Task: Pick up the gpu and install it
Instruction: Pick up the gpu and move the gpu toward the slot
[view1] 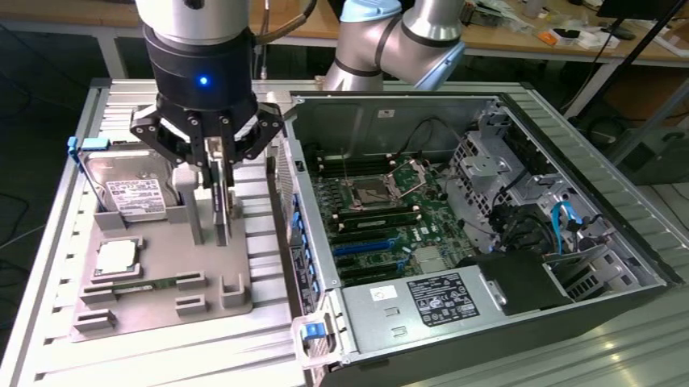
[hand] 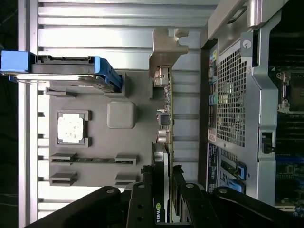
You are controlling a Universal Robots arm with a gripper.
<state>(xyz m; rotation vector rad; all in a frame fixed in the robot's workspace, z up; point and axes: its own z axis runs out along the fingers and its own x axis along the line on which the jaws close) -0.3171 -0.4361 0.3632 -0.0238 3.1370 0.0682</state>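
Ribbed aluminium table [view1: 140, 359] carried a grey moulded plastic tray [view1: 161, 310] and, to the exterior view's right of it, an open black and silver computer case [view1: 603, 242] lying on its side. The black gripper [view1: 218, 184] with a blue light on its body hung straight down over the tray from the silver robot arm [view1: 398, 40]. Its two fingers [view1: 205, 161] were closed on the gpu [view1: 222, 218], a thin flat dark card with a silvery metal bracket at one end. The card stood upright on its long edge between them. From the wrist view the gripper [hand: 161, 178] pressed both faces of the gpu [hand: 166, 118]. The bracket [hand: 166, 50] was at the far end, just beside the case's perforated rear wall [hand: 230, 95]. Could not tell whether the card's lower edge sat in the tray's slot or was clear of it. On the tray, the silver boxy hard drive with a white label [view1: 135, 193] lay to the exterior view's left of the card. Nearer the camera lay a square silver processor chip [view1: 116, 256], then a slim green memory stick [view1: 145, 284] in its clips. Inside the case were a green motherboard [view1: 377, 218] and a silver labelled power supply [view1: 431, 298].
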